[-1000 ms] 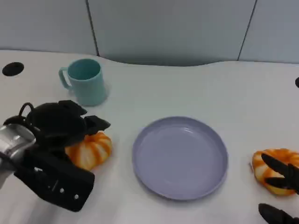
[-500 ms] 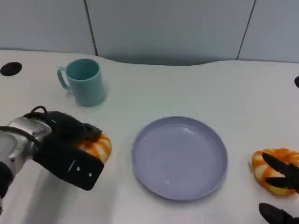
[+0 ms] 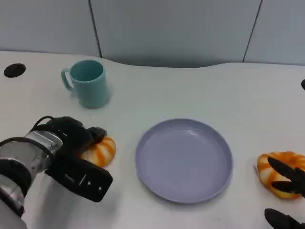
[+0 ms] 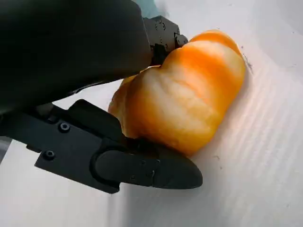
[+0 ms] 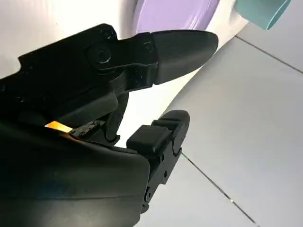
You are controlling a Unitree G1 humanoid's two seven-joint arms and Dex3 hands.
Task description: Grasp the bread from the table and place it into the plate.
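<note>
An orange-and-white striped bread [image 3: 101,150] lies on the white table left of the lavender plate [image 3: 184,160]. My left hand [image 3: 71,155] is down over its left side. In the left wrist view the fingers [image 4: 142,168] are spread wide around one end of the bread [image 4: 184,99], which rests on the table. A second striped bread [image 3: 272,168] sits at the right edge. My right hand [image 3: 288,183] hovers over it with fingers spread and nothing in them. The right wrist view shows that hand [image 5: 123,90] with fingers apart, the plate [image 5: 175,14] beyond.
A teal mug [image 3: 88,83] stands behind the left bread, handle to the left. A black round hole [image 3: 14,70] marks the far left of the table. A grey panelled wall runs behind the table's curved back edge.
My left hand has lowered and opened wider over the left bread, hiding more of it. The bread has hardly shifted. The right hand stays still.
</note>
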